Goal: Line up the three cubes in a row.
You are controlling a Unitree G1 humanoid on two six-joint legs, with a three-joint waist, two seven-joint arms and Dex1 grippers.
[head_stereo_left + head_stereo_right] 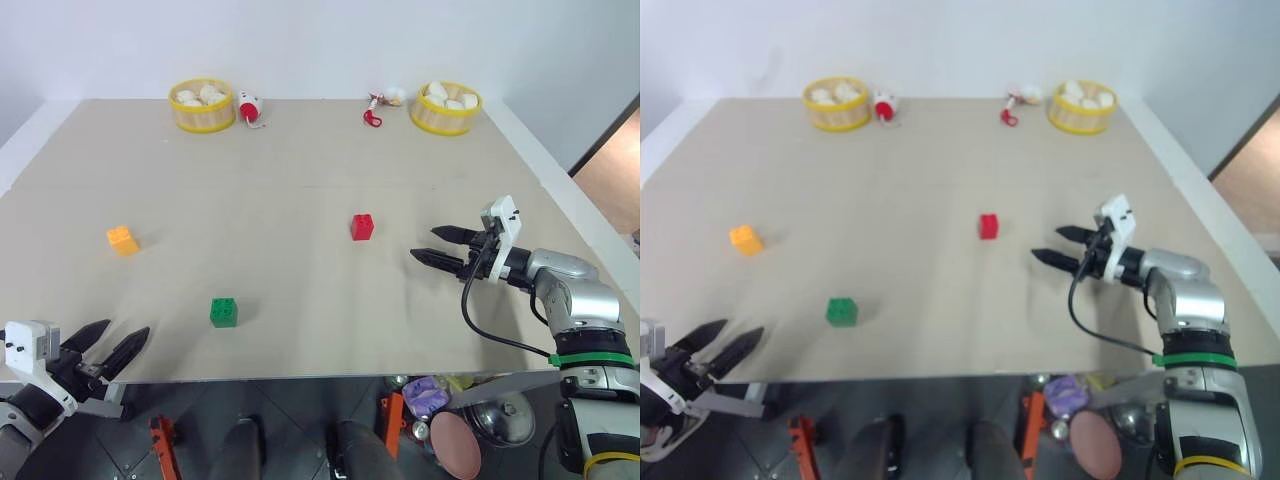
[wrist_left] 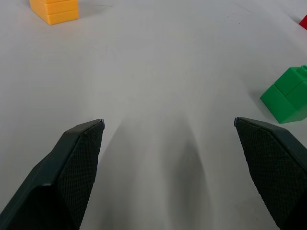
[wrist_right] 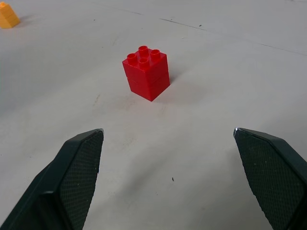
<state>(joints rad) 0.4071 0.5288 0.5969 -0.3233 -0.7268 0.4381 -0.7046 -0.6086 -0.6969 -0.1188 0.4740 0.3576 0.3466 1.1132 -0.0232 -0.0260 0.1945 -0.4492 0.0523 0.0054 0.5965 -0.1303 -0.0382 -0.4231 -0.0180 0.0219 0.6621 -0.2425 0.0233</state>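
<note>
Three studded cubes stand apart on the beige table (image 1: 300, 180). The red cube (image 1: 362, 227) is near the middle, the green cube (image 1: 224, 312) toward the front left, the orange-yellow cube (image 1: 122, 240) at the left. My right gripper (image 1: 437, 246) is open, a short way right of the red cube (image 3: 146, 72) and pointing at it, nothing between its fingers. My left gripper (image 1: 112, 343) is open at the table's front left edge, the green cube (image 2: 290, 95) ahead and to its right, the orange-yellow cube (image 2: 53, 9) farther off.
Two yellow-rimmed round baskets (image 1: 201, 105) (image 1: 446, 107) with white pieces stand at the back edge. Small red-and-white items (image 1: 249, 108) (image 1: 378, 106) lie beside them. A black cable (image 1: 490, 330) hangs from my right wrist over the table's front right.
</note>
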